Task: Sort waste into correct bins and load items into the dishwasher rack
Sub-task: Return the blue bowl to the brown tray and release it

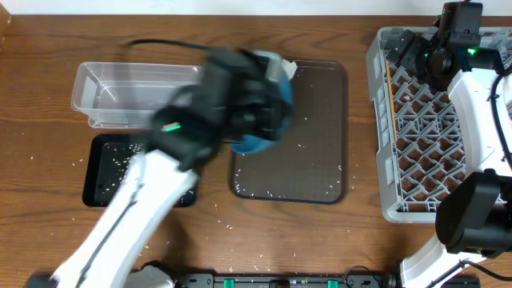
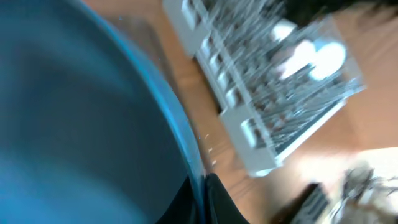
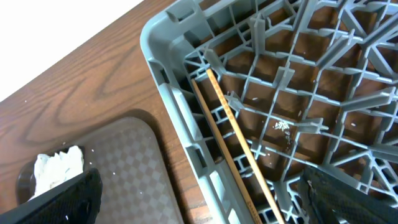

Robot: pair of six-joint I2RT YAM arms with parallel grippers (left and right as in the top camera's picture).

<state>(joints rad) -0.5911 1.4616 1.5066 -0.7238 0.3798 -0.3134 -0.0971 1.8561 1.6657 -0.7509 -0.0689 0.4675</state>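
The left gripper [image 2: 203, 194] is closed on the rim of the dark-blue bowl [image 1: 282, 104], which hangs over the brown tray [image 1: 320, 160] at frame centre. The right gripper [image 3: 199, 205] is wide open and empty above the dishwasher rack [image 1: 424, 136], far right. Such a thin rim pinch may slip, so the bowl could tilt or drop short of the rack.

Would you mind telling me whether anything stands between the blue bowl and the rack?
Nothing visible between bowl and rack, only the flat brown tray. The right gripper does hang over the rack's far corner.
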